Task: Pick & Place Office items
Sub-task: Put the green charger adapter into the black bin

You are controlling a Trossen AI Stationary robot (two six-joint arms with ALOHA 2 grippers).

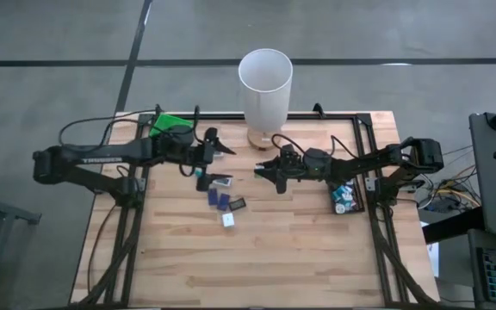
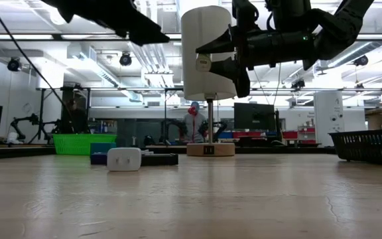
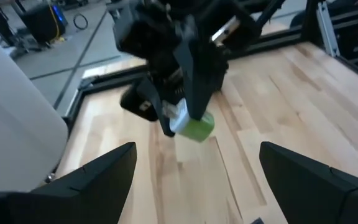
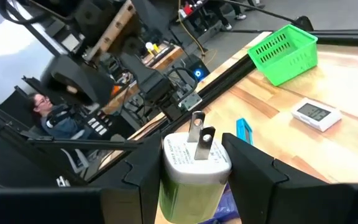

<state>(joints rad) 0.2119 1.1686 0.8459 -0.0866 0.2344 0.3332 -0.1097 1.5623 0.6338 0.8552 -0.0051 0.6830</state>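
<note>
Item one, the wooden table (image 1: pixel 300 258), your work surface. Item two, the tall white cylinder (image 1: pixel 265 86) on its round base at the table's 12 o'clock edge, no contents visible. Item three, the green tray (image 1: pixel 169 123) at 10 o'clock; you cannot tell what it holds. Item four, the black tray (image 1: pixel 346 197) at 3 o'clock, carrying several small teal, white and red pieces. Item five, the left gripper (image 1: pixel 216 143), fingers wide apart and empty, raised beside the green tray. Item six, the right gripper (image 1: pixel 263 169), near table centre and lifted clear of the wood, fingers clamped on a white-and-green plug adapter (image 4: pixel 191 171), its two metal prongs pointing toward the table's 12 o'clock edge, across the fingers' line. You likely place it next: the black tray lies toward 3 o'clock, behind this gripper, and the right arm is the nearer. Item seven, the loose office items (image 1: pixel 222 196), dark blue rectangles and a white block, lying left of centre just below the left gripper.
</note>
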